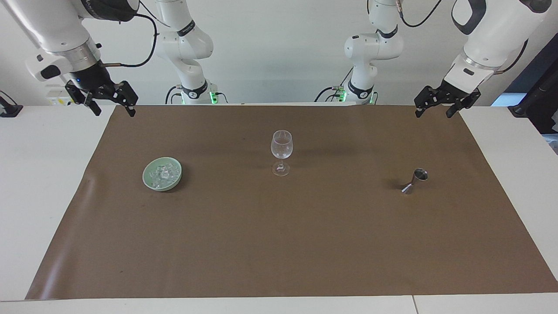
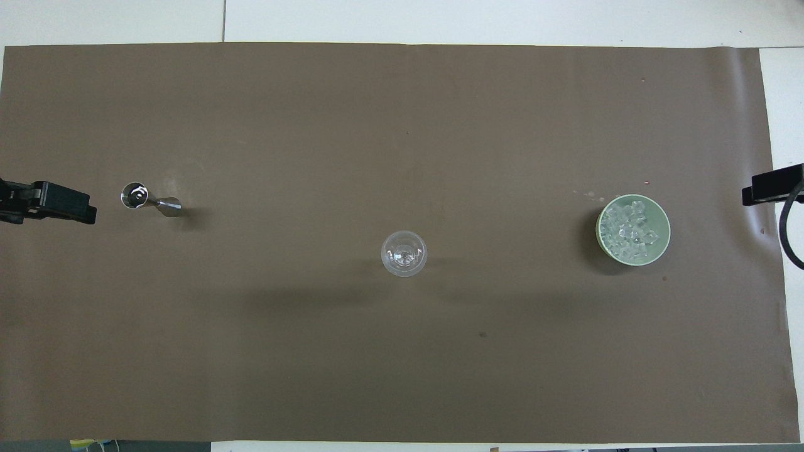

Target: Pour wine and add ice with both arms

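The right gripper [image 1: 111, 103] hangs in the air over the mat's [image 1: 279, 244] edge at the right arm's end of the table, fingers spread and empty. Below its fingers, well apart from them, the ice [image 1: 163, 173] lies heaped in the green bowl [image 1: 148, 179]. The glass [image 1: 281, 150] stands upright mid-mat, clear of both grippers. The jigger [image 1: 415, 180] stands on the mat, well below the left gripper's [image 1: 433, 107] fingers, which are open and hold nothing.
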